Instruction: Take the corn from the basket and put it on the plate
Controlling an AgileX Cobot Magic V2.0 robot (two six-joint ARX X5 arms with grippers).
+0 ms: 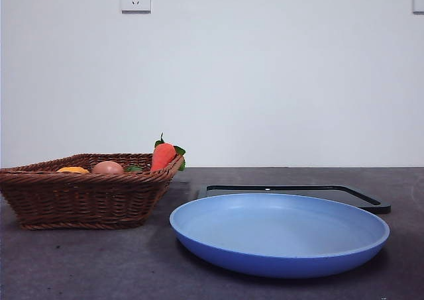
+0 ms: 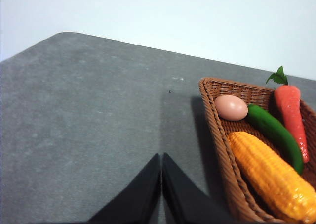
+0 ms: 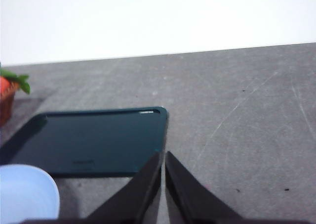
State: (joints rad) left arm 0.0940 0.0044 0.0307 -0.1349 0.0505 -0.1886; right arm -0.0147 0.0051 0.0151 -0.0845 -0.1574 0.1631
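Wicker basket [image 2: 222, 135] holds the corn [image 2: 274, 174] lying lengthwise beside a cucumber [image 2: 274, 132], carrot [image 2: 291, 115] and egg [image 2: 231, 107]; the plate [image 1: 278, 257] waits bare beside the basket for delivery. Left hand [image 2: 161, 157] and right hand [image 3: 163, 157] hover narrow, empty. Only the left wrist view shows the whole cob; the front view shows just an orange sliver

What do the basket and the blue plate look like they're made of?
The basket looks like brown woven wicker: interlaced strands with a braided rim, matte. The plate seems to be plastic or glazed ceramic, smooth, even light blue with a soft sheen; which of the two can't be told.
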